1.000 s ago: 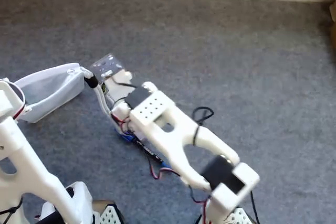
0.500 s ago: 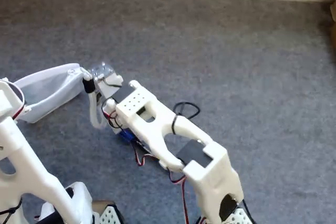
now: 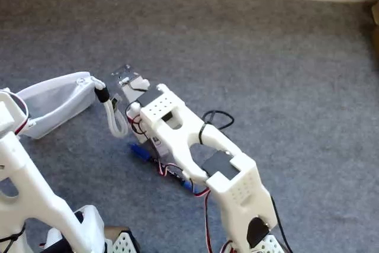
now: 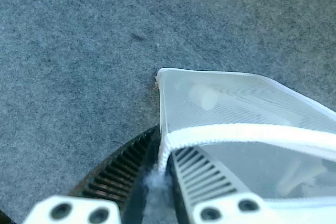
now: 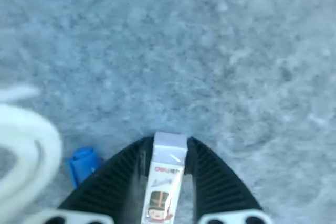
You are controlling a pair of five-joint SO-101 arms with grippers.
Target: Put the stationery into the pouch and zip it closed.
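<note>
Two firm grips: left fingers (image 4: pixel 161 142) on pouch (image 4: pixel 236 103) rim, right fingers (image 5: pixel 168 148) around white eraser (image 5: pixel 164 179).

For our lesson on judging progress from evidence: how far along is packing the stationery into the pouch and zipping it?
Done: the left gripper grips the pouch by its edge. In hand: the right gripper is shut on an eraser, held near the pouch's end. Left: the eraser is not yet inside, a blue pen-like item lies on the carpet under that arm, and the zipping remains.
</note>
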